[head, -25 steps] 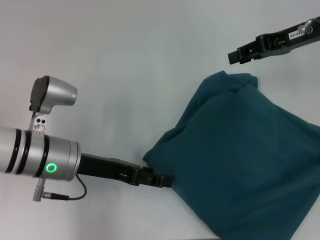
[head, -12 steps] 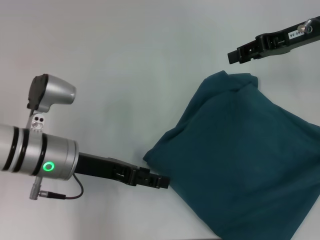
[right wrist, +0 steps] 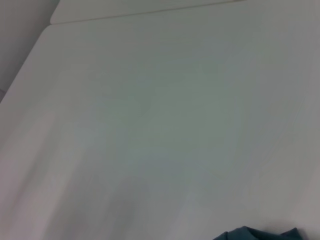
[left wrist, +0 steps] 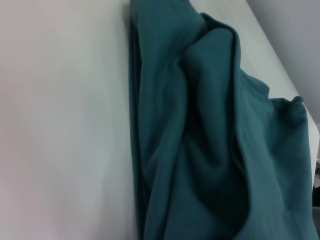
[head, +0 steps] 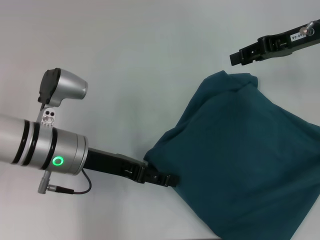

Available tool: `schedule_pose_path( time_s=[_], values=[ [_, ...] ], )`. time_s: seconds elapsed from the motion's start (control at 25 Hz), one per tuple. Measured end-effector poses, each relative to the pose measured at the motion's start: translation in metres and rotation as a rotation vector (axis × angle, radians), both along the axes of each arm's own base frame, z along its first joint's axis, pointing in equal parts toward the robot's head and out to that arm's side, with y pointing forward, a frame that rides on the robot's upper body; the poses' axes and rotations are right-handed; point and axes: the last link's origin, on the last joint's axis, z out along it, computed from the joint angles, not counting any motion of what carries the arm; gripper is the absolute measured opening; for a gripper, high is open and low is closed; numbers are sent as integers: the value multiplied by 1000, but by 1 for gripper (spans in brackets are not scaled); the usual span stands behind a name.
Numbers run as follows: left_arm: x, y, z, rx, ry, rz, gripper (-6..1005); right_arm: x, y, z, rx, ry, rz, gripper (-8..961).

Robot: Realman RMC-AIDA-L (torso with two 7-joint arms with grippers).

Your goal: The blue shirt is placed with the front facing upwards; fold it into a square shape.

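The blue shirt (head: 240, 160) lies folded into a bunched, roughly diamond-shaped bundle on the right side of the white table (head: 125, 60). No lettering shows on it. My left gripper (head: 169, 179) sits low at the bundle's near-left edge, touching the cloth just below its left corner. The left wrist view shows the shirt's (left wrist: 200, 140) layered folds close up. My right gripper (head: 236, 57) hovers above the table just beyond the shirt's far corner, apart from it. Only a sliver of the shirt (right wrist: 250, 234) shows in the right wrist view.
The white table (right wrist: 150, 125) stretches bare to the left of and beyond the shirt. Its far edge (right wrist: 150, 11) shows in the right wrist view. The shirt runs out of the head view at the right and bottom.
My left arm has shifted slightly to the right, bringing its gripper back against the shirt's edge. The right gripper has barely moved. The shirt keeps its shape.
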Motion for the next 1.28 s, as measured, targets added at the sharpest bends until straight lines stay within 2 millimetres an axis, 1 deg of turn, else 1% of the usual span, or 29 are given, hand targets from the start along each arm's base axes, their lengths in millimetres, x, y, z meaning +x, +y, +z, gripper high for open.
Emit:
schedule_pose_path(
  time_s=[0.4,0.68,0.84,1.12,1.28],
  values=[
    [6,4,-8,-17,9,-21,782,2,-1,0,3,3,-1,422],
    [11,7,-9,-19,11,-42,775,2,-1,1,5,5,-3,422],
    [15,9,-8,-22,8,-60,598,2,-1,1,9,9,-5,422],
    [20,10,-10,-33,5,-95,362,3,-1,2,12,11,-7,422],
    [23,10,-12,-47,11,-115,245,3,-1,2,13,11,-7,422]
  ],
)
